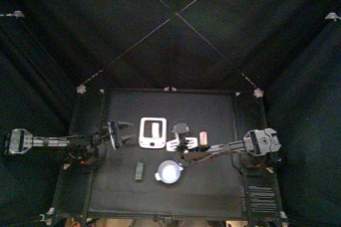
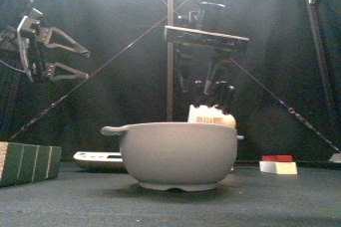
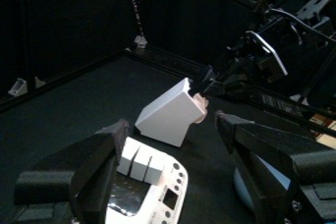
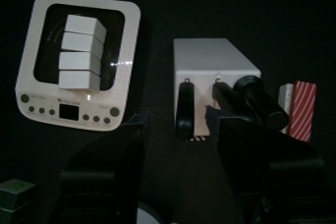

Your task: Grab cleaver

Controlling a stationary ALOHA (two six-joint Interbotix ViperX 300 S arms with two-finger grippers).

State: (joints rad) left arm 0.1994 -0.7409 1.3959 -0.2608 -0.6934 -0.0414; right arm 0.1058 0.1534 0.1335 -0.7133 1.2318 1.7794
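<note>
A white knife block [image 4: 214, 69] lies on the table beside a white appliance, with several black handles [image 4: 234, 98] sticking out of its end. I cannot tell which handle is the cleaver's; the blades are hidden inside. My right gripper [image 4: 184, 141] is open and hovers just off the handle end, touching nothing. In the front view it [image 2: 206, 90] hangs above the block [image 2: 210, 117]. The top view shows it [image 1: 189, 143] over the block [image 1: 180, 128]. My left gripper [image 3: 171, 144] is open and empty, raised to the left of the appliance [image 1: 118, 134].
A white appliance [image 4: 82, 110] holding several white blocks lies left of the knife block. A grey bowl [image 2: 180, 156] stands at the table's front. A green block [image 2: 27, 163] is at the front left and a red and white block [image 2: 278, 165] at the right.
</note>
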